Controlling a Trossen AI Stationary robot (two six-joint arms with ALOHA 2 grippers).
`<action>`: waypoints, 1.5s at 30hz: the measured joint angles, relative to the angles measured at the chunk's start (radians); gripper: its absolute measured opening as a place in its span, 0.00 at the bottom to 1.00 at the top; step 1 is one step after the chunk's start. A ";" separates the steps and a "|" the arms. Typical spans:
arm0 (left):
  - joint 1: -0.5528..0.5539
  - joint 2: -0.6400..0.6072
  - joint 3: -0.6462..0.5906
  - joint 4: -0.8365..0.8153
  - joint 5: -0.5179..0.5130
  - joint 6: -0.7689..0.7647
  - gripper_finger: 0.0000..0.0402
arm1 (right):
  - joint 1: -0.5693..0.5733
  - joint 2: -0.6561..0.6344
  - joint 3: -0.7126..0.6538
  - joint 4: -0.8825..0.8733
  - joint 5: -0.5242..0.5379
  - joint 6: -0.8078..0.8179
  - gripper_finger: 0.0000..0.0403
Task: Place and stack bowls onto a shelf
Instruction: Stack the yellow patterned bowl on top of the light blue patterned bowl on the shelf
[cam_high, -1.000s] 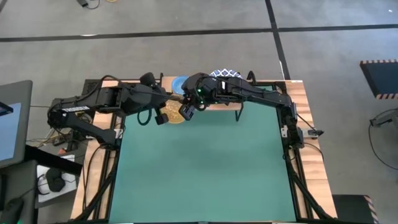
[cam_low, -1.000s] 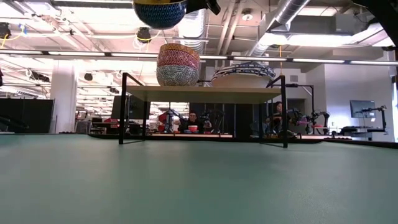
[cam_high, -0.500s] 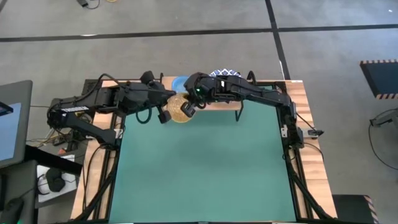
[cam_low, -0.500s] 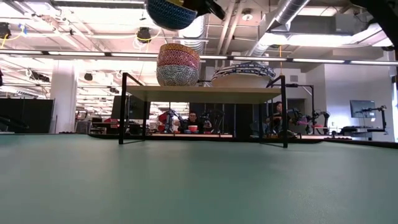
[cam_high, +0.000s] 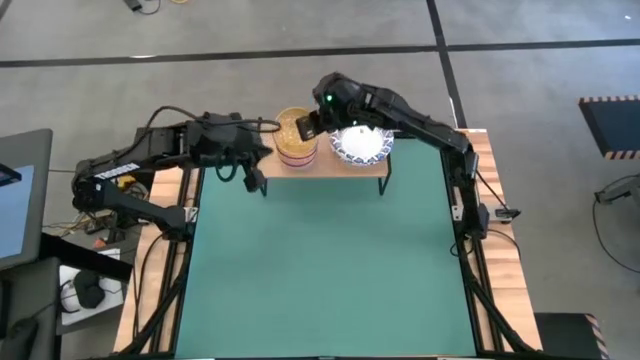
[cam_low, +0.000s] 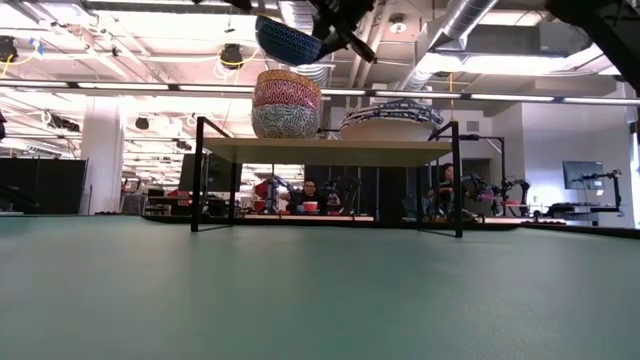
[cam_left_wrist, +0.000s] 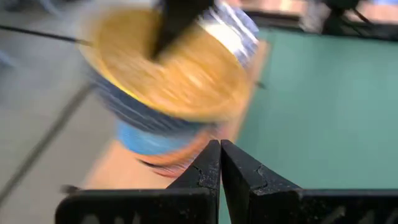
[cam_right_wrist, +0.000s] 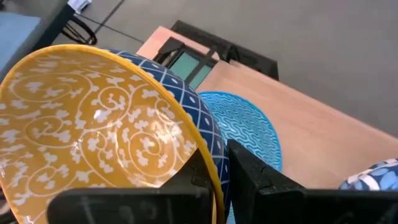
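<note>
My right gripper has its two fingers pinched tight on the rim of the yellow bowl, one finger inside the rim and one outside, so the bowl hangs from that single edge. From above, the bowl sits directly over the left end of the shelf. In the low view the bowl is tilted and held clear above the stack of small bowls on the shelf board, not touching it; the top of that stack is red with wavy lines, over a pale patterned one. My right wrist view shows the bowl's inside, golden with white scrollwork, its outside dark blue with a white lattice, and just beyond it the light blue inside of the small stack's top bowl below. To the right on the shelf is a stack of white bowls with blue rims, near the small stack but apart from it. My left gripper hangs just in front of the shelf's left corner, over the edge of the green mat; its fingers are pressed together with nothing between them, pointing toward the yellow bowl.
</note>
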 joint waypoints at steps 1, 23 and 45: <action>0.006 0.001 -0.019 -0.002 0.044 -0.003 0.00 | -0.013 0.000 0.000 -0.005 -0.025 0.007 0.12; 0.078 0.148 -0.252 0.159 0.241 0.020 0.00 | -0.123 0.000 -0.068 -0.068 -0.146 0.039 0.12; 0.192 0.196 -0.252 0.137 0.168 0.022 0.00 | -0.113 0.062 -0.090 0.029 -0.157 -0.032 0.12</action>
